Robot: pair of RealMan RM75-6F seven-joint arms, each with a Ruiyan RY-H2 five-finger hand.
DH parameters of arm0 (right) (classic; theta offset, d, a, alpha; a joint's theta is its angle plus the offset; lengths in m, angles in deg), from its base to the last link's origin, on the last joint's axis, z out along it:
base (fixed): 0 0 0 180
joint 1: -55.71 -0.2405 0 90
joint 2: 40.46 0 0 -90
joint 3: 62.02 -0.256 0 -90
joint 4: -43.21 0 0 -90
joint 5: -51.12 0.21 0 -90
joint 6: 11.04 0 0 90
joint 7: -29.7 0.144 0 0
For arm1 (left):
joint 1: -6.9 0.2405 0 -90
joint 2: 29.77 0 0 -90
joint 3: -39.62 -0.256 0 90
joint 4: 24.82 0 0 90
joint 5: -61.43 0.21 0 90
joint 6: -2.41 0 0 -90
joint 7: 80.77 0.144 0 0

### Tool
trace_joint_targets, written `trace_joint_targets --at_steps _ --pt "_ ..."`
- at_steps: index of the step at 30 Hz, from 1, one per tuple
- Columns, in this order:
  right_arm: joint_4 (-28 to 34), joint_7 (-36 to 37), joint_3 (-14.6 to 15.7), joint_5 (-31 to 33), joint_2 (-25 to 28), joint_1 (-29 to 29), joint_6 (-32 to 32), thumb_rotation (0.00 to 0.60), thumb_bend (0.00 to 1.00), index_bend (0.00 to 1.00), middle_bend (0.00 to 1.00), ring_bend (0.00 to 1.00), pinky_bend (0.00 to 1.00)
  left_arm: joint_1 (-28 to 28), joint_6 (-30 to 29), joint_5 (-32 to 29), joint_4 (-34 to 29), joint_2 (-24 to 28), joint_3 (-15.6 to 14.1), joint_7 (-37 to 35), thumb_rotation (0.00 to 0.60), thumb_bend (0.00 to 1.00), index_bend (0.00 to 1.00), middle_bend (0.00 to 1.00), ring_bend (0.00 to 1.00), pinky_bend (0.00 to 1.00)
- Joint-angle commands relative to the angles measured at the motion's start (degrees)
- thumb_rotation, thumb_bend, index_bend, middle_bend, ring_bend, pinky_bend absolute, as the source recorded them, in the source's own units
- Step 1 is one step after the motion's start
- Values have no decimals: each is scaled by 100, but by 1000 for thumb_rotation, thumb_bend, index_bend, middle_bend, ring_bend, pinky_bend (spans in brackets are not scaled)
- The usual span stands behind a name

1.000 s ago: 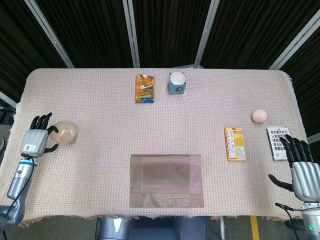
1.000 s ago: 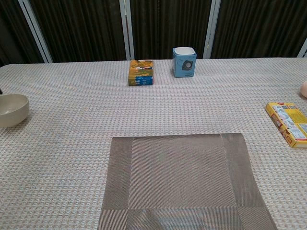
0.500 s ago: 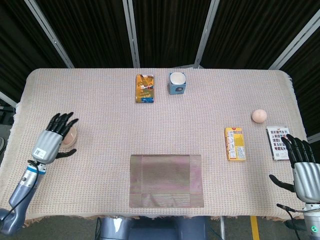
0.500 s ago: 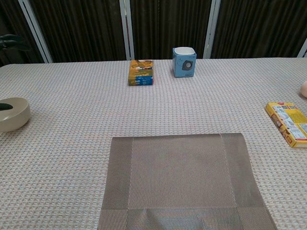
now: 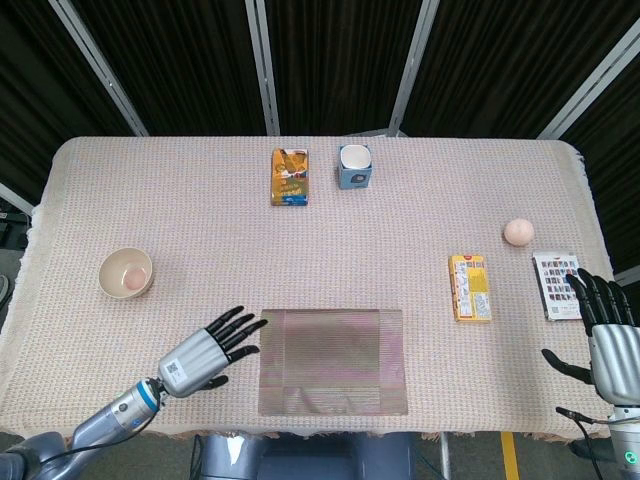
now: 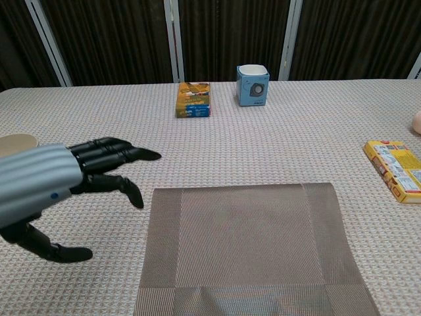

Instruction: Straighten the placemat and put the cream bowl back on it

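The brown woven placemat point(image 5: 333, 361) point(image 6: 250, 247) lies at the table's front centre, its edges roughly square to the table edge. The cream bowl point(image 5: 126, 273) point(image 6: 16, 142) stands upright on the cloth at the left, well away from the mat. My left hand point(image 5: 205, 352) point(image 6: 62, 181) hovers open just left of the mat, its fingers spread and pointing toward it, holding nothing. My right hand point(image 5: 605, 335) is open at the front right corner, near a printed card.
At the back stand an orange box point(image 5: 290, 176) and a blue-and-white cup point(image 5: 354, 166). A yellow box point(image 5: 469, 287), a pink ball point(image 5: 518, 232) and a printed card point(image 5: 556, 284) lie at the right.
My left hand has left the bowl and swung right and back to the mat's left edge. The bowl stays at the left. My right hand has barely moved.
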Motion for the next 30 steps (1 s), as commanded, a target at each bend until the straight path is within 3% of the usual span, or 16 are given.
trace_joint_targets --at_steps 1,9,20,30 --pt "-12 -1 -6 23 -5 -2 -12 600 0 0 0 0 0 -48 150 95 241 -275 -137 -9 600 239 360 0 0 0" --pt "-25 -31 -9 53 -16 -2 -24 600 0 0 0 0 0 27 -12 259 916 -684 -385 -384 600 350 422 0 0 0" --pt "-14 -80 9 41 -34 -5 -42 600 0 35 0 0 0 217 -468 534 1751 -1172 -725 -858 600 344 433 0 0 0" --pt "-20 -66 0 62 -32 -7 -49 600 0 46 0 0 0 263 -465 513 2049 -1458 -765 -958 600 344 434 0 0 0"
